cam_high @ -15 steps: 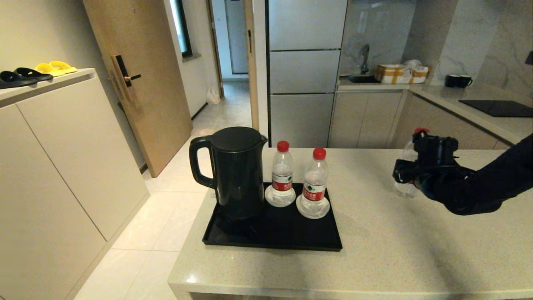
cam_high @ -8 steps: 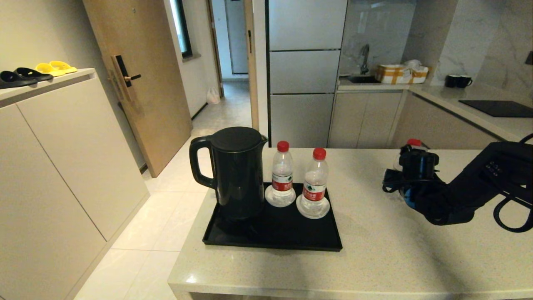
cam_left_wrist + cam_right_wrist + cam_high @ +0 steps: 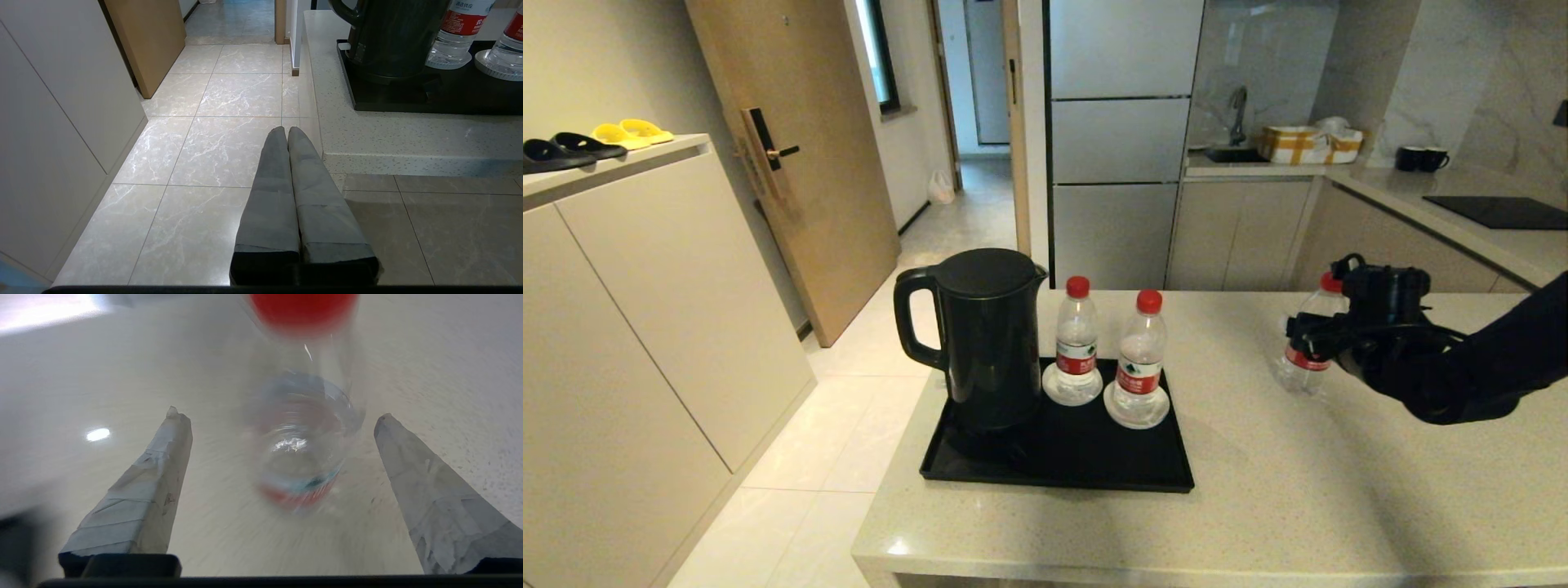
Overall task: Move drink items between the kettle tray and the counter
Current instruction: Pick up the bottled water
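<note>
One water bottle point(image 3: 1305, 347) with a red cap stands on the counter point(image 3: 1298, 490), right of the kettle tray point(image 3: 1062, 461). My right gripper point(image 3: 1319, 331) hovers just to its right and above, open. In the right wrist view the bottle point(image 3: 304, 445) lies between the spread fingers point(image 3: 163, 457) and beyond them, touching neither. Two more bottles point(image 3: 1076, 339) point(image 3: 1141, 351) stand on white saucers on the tray beside the black kettle point(image 3: 988, 335). My left gripper point(image 3: 287, 130) hangs shut and empty over the floor by the counter's edge.
White saucers point(image 3: 1135, 408) sit under the tray's bottles. A beige cabinet point(image 3: 621, 286) bearing slippers stands far left. Behind are a fridge point(image 3: 1123, 139), a sink, black mugs point(image 3: 1421, 158) and a cooktop panel point(image 3: 1503, 211).
The right gripper opened wider, and the bottle now shows standing between its spread fingers. The left arm has not moved.
</note>
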Motion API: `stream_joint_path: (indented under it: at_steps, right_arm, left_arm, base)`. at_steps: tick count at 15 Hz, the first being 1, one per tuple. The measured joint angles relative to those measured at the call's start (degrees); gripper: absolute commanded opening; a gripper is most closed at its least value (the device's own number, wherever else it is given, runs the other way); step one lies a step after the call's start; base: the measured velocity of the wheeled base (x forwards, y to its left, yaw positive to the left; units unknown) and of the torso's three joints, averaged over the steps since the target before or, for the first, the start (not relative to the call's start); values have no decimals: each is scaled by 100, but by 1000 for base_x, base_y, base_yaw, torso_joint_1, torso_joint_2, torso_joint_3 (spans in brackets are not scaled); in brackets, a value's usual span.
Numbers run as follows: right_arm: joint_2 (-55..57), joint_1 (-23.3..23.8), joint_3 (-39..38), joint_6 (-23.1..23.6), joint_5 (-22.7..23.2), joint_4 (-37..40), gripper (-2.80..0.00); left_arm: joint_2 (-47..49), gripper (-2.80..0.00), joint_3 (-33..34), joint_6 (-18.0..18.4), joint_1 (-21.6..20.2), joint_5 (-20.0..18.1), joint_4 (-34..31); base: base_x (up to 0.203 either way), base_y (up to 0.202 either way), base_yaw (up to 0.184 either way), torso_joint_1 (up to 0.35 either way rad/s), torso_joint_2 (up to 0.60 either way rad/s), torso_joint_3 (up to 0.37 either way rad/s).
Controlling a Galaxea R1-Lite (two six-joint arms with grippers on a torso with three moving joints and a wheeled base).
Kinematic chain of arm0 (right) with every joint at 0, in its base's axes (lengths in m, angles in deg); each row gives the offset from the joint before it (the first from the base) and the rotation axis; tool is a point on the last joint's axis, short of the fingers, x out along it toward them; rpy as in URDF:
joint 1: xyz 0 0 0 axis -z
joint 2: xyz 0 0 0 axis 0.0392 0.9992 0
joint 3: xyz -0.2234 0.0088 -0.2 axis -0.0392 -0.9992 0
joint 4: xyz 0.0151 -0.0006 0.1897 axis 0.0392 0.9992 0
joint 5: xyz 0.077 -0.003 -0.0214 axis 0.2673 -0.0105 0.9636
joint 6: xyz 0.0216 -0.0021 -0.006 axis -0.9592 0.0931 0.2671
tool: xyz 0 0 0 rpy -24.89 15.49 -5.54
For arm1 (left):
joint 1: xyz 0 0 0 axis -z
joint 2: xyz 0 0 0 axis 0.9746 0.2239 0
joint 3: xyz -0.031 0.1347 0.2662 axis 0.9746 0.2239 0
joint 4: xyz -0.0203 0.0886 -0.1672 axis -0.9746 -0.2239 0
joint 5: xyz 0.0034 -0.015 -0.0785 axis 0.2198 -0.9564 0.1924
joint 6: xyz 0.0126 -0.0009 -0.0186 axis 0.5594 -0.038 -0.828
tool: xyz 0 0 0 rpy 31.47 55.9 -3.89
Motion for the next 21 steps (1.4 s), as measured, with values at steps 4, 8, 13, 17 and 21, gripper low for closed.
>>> stream_joint_path:
  at_steps: [4, 8, 13, 17, 21]
  right_arm:
    - [-1944, -151, -193, -289, 1362, 1615, -280]
    - [-3723, -615, -405, -409, 3014, 2936, -280]
    - [-3997, -1669, -685, -384, 2759, 3187, -280]
    - [-3335, -2147, -901, -370, 1998, 2745, 0]
    - [-2721, -2524, -1123, -320, 1311, 2157, 0]
  left_arm:
    - [0, -280, 0, -2, 0, 0, 0]
    - [0, -280, 0, -2, 0, 0, 2]
    - [0, -280, 0, 0, -2, 0, 0]
    - [0, -280, 0, -2, 0, 0, 1]
    - [0, -280, 0, -2, 0, 0, 2]
  base:
    - [0, 0, 0, 0, 0, 0]
    - [0, 0, 0, 0, 0, 0]
    - [0, 0, 0, 0, 0, 0]
    - [0, 0, 0, 0, 0, 0]
    - [0, 0, 0, 0, 0, 0]
